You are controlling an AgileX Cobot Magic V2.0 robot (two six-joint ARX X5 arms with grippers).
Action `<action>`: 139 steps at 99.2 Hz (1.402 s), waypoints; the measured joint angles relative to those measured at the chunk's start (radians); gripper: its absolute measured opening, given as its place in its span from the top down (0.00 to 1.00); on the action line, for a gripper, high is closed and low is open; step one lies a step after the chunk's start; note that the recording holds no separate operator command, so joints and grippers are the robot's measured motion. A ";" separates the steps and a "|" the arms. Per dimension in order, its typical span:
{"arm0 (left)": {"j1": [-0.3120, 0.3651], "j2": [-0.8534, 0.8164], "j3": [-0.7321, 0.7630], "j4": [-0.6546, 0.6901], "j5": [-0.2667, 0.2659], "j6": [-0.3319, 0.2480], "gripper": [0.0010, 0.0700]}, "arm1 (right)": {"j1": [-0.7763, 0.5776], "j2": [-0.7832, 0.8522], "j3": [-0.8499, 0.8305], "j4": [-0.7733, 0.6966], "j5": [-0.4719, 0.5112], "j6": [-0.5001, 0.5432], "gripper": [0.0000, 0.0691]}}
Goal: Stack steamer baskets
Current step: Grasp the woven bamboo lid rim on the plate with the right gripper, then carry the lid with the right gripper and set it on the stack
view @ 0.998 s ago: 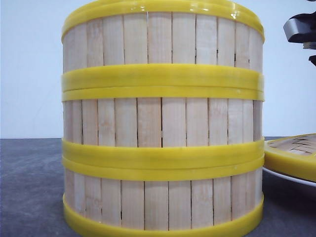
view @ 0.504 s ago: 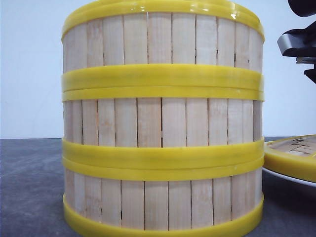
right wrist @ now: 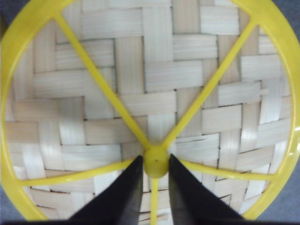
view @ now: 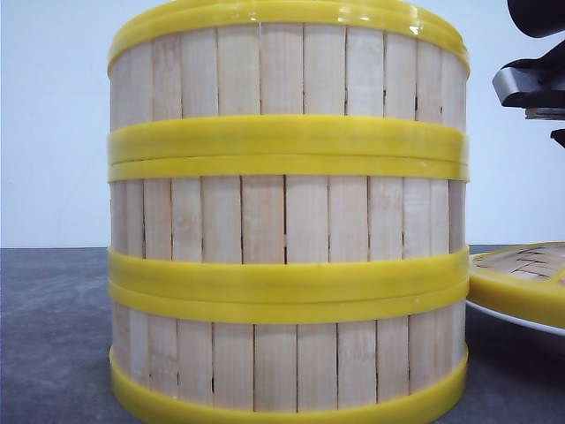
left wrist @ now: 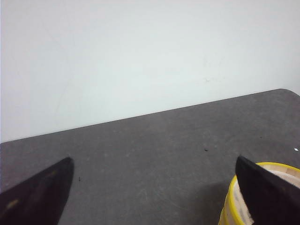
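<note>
A white wall stands behind a dark grey table (view: 53, 353). Three steamer baskets (view: 287, 212) sit stacked, filling the frame's centre. At lower right a woven-top lid (view: 521, 278) rests on a white plate (view: 508, 318). The left gripper (left wrist: 154, 197) hangs spread wide, holding nothing; the right gripper (right wrist: 154, 176) straddles the lid's yellow knob (right wrist: 156, 161), narrowly parted.

Three slatted bamboo steamer baskets (view: 287, 212) stacked on grey table (view: 53, 336); woven-top lid (view: 521, 283) on white plate (view: 512, 318), right.
</note>
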 joint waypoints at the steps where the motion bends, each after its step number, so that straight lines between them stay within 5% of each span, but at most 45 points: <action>1: 0.000 0.000 0.000 0.000 0.000 0.000 0.05 | 0.000 0.000 0.000 0.000 0.000 0.000 0.91; 44: 0.000 0.000 0.000 0.000 0.000 0.000 0.05 | -0.001 0.017 0.065 -0.083 -0.037 -0.004 0.92; 87: 0.000 0.000 0.000 0.000 0.000 0.000 0.05 | 0.000 0.022 0.611 -0.278 0.063 -0.019 0.92; 109: 0.000 0.000 0.000 0.010 0.000 0.000 0.05 | 0.045 0.022 0.789 -0.277 -0.067 -0.014 0.92; 139: 0.000 0.003 0.000 0.031 0.002 0.000 0.05 | 0.250 0.088 0.802 -0.277 -0.158 0.026 0.92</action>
